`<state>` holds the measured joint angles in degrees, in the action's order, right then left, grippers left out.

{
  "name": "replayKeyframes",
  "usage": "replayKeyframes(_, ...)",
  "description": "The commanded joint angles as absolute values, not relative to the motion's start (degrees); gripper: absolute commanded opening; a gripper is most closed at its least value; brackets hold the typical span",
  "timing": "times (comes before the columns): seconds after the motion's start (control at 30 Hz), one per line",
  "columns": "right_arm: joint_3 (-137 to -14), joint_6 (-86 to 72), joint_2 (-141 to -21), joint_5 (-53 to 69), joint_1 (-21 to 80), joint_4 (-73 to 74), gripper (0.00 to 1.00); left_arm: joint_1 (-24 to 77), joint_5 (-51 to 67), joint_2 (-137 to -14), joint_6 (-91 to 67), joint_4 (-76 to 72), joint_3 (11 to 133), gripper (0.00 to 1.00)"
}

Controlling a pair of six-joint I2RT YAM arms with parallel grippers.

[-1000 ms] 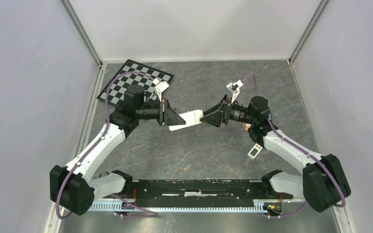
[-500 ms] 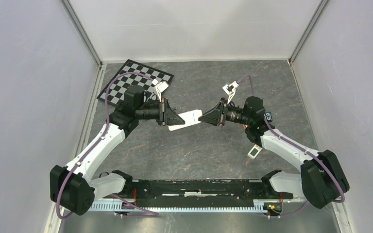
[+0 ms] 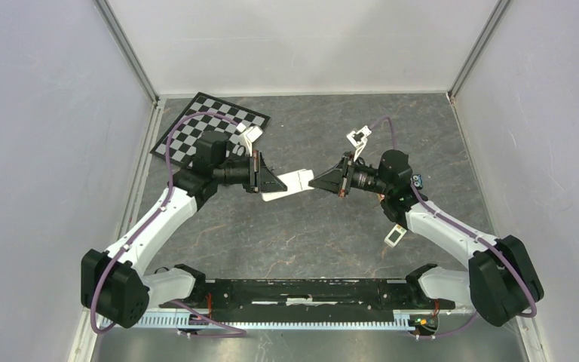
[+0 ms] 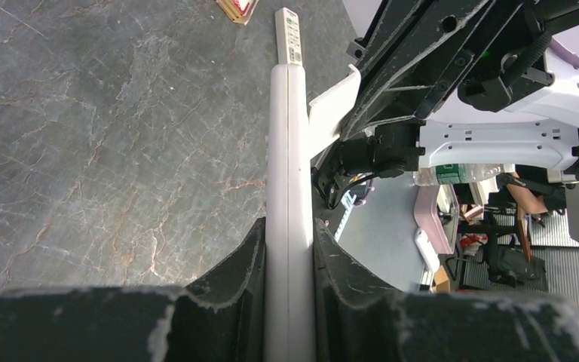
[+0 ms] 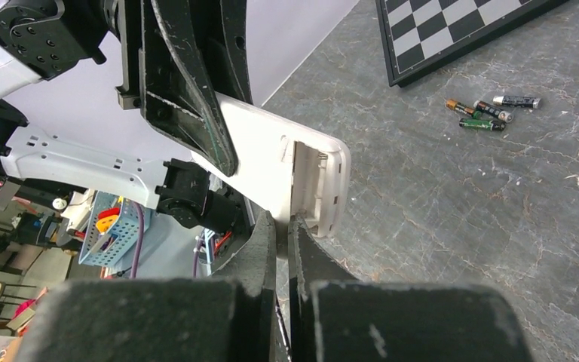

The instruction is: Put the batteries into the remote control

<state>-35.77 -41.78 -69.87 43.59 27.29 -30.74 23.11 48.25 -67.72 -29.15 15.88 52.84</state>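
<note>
**Right jaws close at the remote's free end**

Above the grey marbled surface (image 3: 309,241), the left jaws, part open, clamp the wide white rectangular remote control (image 3: 294,183) in the air between the arms. The right jaws, wide a second ago, are now shut beside its battery bay. We cannot tell whether they pinch anything, and we judge loading not yet begun. The remote's long axis runs left to right, with the bay end toward the right arm. The small dark cylindrical batteries (image 5: 482,113) lie on the surface.
</note>
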Motion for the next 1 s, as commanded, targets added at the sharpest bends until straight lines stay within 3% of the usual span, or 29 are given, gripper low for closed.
replayKeyframes(0.0, -37.4, -41.7, -67.6, 41.0, 27.3, -32.4, 0.00, 23.2, 47.7, -68.0, -26.5, 16.7, 55.1, 0.02)
replayKeyframes(0.33, -37.1, -37.7, -70.1, 27.8, 26.6, -21.8, 0.00, 23.3, 34.2, -67.1, -23.9, 24.1, 52.5, 0.02)
replayKeyframes(0.57, -34.2, -43.3, -82.5, 30.3, 26.5, -30.4, 0.00, 23.3, 28.4, -62.6, -21.5, 28.8, 52.8, 0.02)
replayKeyframes(0.97, -33.5, -51.3, -98.6, 36.1, 26.5, -43.0, 0.00, 23.2, 31.8, -62.9, -20.2, 29.0, 52.3, 0.02)
